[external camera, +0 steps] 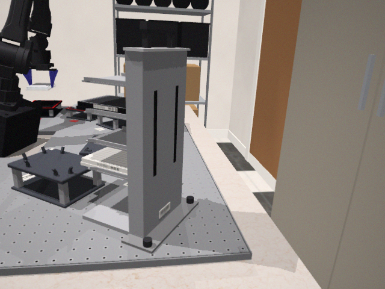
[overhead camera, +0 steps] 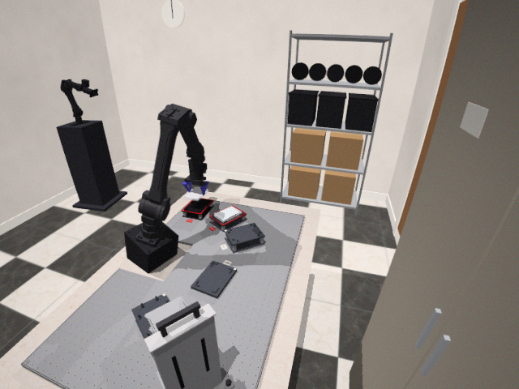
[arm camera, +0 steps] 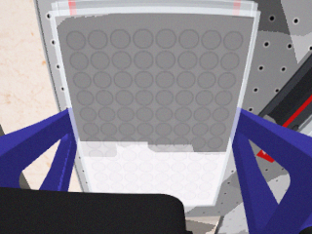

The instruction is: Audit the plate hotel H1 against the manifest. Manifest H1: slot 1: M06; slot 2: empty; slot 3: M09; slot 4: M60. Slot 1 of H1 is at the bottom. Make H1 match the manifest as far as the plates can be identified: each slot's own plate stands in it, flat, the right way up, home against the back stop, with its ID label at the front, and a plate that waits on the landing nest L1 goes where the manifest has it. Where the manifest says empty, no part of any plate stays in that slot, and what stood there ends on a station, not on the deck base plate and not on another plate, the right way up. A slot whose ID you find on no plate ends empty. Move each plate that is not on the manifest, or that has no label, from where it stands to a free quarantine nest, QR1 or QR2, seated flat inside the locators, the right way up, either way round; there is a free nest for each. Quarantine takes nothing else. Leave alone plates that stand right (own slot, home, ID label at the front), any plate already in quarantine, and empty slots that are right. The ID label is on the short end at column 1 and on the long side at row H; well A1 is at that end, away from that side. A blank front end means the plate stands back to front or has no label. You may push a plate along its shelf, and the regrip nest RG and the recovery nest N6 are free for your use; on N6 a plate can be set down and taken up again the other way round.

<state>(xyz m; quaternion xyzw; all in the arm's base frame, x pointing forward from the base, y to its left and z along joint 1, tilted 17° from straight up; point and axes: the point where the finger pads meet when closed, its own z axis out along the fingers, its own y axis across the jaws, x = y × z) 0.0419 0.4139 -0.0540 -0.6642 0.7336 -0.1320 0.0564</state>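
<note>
My gripper (overhead camera: 195, 189) is shut on a white well plate (arm camera: 155, 92), with the blue fingers on its two long sides. It holds the plate flat in the air, just above an empty red-rimmed quarantine nest (overhead camera: 196, 207). The gripper also shows in the exterior view (external camera: 40, 77) with the plate (external camera: 38, 87). The second red-rimmed nest (overhead camera: 227, 215) holds a white plate. The grey plate hotel H1 (external camera: 157, 139) stands at the near end of the deck. A white plate (external camera: 105, 160) sits in one of its low slots. I cannot read any labels.
A raised dark nest (overhead camera: 245, 236) carries a dark plate (external camera: 102, 104). A flat dark nest (overhead camera: 214, 278) lies mid-deck. An empty raised nest with locator pins (external camera: 46, 168) stands beside the hotel. The arm's base (overhead camera: 151, 246) is at the deck's left edge.
</note>
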